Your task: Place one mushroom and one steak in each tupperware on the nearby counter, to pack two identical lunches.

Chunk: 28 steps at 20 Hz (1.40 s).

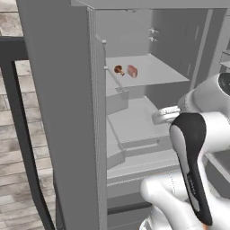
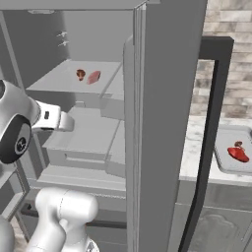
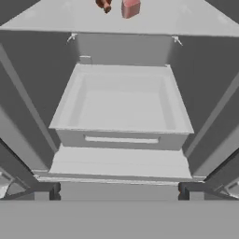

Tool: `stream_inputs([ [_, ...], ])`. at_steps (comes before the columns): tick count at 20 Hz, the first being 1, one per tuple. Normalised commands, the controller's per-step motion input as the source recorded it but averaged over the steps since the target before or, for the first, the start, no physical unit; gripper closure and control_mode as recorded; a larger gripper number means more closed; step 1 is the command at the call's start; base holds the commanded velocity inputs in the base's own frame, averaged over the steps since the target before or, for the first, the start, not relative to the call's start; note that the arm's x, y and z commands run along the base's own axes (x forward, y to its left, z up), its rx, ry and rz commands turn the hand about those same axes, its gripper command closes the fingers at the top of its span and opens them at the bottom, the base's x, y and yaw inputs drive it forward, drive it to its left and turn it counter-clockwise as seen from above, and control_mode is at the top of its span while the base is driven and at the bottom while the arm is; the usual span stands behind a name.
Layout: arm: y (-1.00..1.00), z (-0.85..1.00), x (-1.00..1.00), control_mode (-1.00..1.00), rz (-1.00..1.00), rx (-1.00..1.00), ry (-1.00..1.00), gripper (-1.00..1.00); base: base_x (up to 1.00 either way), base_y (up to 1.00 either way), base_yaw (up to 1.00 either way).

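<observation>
A brown-capped mushroom (image 1: 119,69) (image 2: 80,74) (image 3: 103,4) and a pale pink steak (image 1: 132,71) (image 2: 93,77) (image 3: 130,8) lie side by side on an upper shelf of an open fridge. My gripper (image 3: 119,191) is open and holds nothing. It sits in front of the fridge interior, below that shelf and facing a drawer. On the marble counter (image 2: 197,142) to the right stands a light-grey tupperware (image 2: 221,165). It holds a bright red steak (image 2: 238,154) with a small dark mushroom (image 2: 239,144) just behind it.
The fridge's grey doors (image 1: 67,112) (image 2: 167,118) stand open on either side of me, each with a dark handle bar (image 1: 18,130) (image 2: 206,147). An empty grey drawer (image 3: 121,107) lies straight ahead under the shelf. More shelves and drawers sit lower down.
</observation>
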Motion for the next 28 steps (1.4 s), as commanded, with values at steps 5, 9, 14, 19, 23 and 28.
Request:
stream_inputs([
  [5,0.06,0.29,0.44,-1.0,0.0,0.05,0.0,-1.0,0.0,0.0,0.0],
  [9,0.23,0.09,0.45,-1.0,0.0,0.0,0.0,-1.0,0.0,0.0,0.0],
  [14,0.19,0.03,0.38,-1.0,0.0,0.0,-0.03,-1.0,0.0,0.0,0.0],
  [19,0.06,0.04,0.35,-1.0,0.0,0.0,-0.02,-1.0,0.0,0.0,0.0],
  [23,0.01,0.07,0.38,-1.0,0.0,0.0,0.0,-1.0,0.0,0.0,0.0],
  [28,0.0,0.04,0.39,-1.0,-0.01,0.0,0.0,-1.0,0.0,0.0,0.0],
])
